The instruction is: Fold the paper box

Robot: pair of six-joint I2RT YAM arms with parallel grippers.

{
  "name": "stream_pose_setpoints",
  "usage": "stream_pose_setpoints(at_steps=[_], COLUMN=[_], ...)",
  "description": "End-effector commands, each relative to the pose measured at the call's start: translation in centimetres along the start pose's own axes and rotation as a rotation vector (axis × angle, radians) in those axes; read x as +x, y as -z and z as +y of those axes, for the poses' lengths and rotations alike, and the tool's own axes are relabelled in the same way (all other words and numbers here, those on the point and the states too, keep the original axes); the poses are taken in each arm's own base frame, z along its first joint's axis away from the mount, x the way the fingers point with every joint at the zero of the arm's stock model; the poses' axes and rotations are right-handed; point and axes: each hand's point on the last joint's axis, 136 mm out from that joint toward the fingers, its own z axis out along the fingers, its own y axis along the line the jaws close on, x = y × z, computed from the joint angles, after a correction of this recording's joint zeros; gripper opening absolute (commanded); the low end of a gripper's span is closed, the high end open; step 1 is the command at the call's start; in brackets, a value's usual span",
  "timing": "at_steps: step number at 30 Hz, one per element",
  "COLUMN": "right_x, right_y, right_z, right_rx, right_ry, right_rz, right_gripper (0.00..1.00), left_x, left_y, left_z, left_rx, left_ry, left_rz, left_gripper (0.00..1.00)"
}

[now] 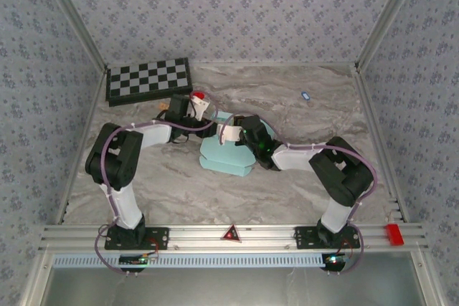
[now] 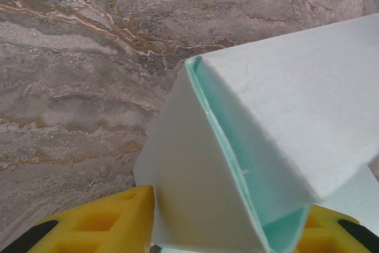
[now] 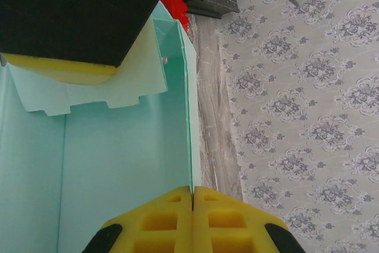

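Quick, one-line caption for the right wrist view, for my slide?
Right gripper shut on a thin wall of the pale-blue paper box.

A grey marbled desk carries a checkerboard in the upper left, a pale blue box mid-frame, and a small blue object upper right.

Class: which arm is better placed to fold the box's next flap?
Probably left: the left claw is open around a raised flap of the pale light-blue cardboard box, while the right claw pinches a side wall, steadying it.
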Motion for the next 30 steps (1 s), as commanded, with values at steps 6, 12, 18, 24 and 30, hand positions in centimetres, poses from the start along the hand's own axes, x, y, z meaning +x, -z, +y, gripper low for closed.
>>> stream_pose_setpoints(at_steps=[6,12,18,24,30], right_x=[-0.2,-0.3,-0.3,-0.3,-0.4], right_y=[-0.3,-0.3,-0.3,-0.4,-0.4], right_z=[1.7,1.6,1.8,1.9,1.9], right_rx=[-0.043,-0.042,-0.046,-0.049,-0.050], right_ry=[0.012,0.000,-0.006,-0.007,-0.010], right_rz=[-0.008,-0.010,-0.010,-0.009,-0.010], right_gripper=[0.00,0.00,0.00,0.00,0.00], left_x=[-0.4,-0.2,-0.3,-0.5,-0.6], left_y=[-0.5,-0.8,-1.2,-1.6,-1.9], left_z=[0.5,0.4,0.3,-0.1,-0.4], left_rx=[-0.037,-0.081,-0.099,-0.099,-0.094], left_ry=[-0.006,-0.035,-0.051,-0.075,-0.092], left_rz=[-0.047,-0.049,-0.063,-0.076,-0.082], left_gripper=[0.37,0.36,0.33,0.31,0.28])
